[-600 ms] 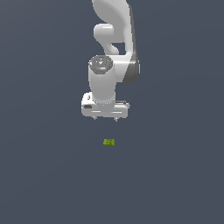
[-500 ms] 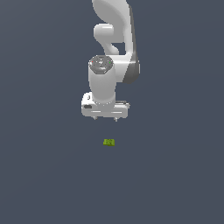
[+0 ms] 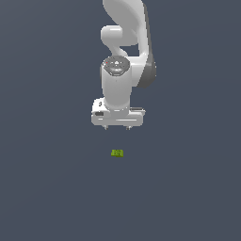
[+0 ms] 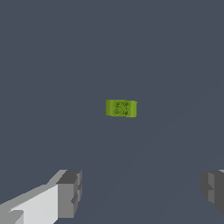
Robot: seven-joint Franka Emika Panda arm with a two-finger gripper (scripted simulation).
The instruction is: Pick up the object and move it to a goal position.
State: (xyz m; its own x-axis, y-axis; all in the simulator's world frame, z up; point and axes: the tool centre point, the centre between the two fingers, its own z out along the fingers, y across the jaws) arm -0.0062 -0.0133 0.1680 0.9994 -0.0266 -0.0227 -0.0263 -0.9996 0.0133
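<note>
We see one white arm (image 3: 126, 56) coming down from the top of the exterior view, with the gripper (image 3: 116, 127) hanging over a flat dark grey floor (image 3: 47, 188). The block (image 3: 117, 153) lies on that floor just below the gripper in that picture, apart from it, nothing touching it.

Exterior view gives us what the wrist view can't: the whole arm, the wrist joint with its round dark cap (image 3: 116, 65), the wide gripper body, and the gripper's place over the block. Fingertips there are only two small nubs under the body, too small to judge the gap.

Wrist view gives us what the exterior can't: the two grey fingers (image 4: 70, 193) stand wide apart at the picture's edges, with bare floor (image 4: 52, 65) between them. So the fingers are spread and hold nothing. The gripper (image 4: 142, 192) midpoint sits off from the block (image 4: 120, 108), which shows near the picture's centre, clear of both fingers. Here we also get the block's shape: yellow-green, roughly rectangular, long side along the line between the fingers' faces, lighter and darker bands.

Writing: there are dark green marks on the block's top face in the wrist view, but too blurred to read. In the exterior view they are just a smudge. We can't make out any brand or label on the arm.
</note>
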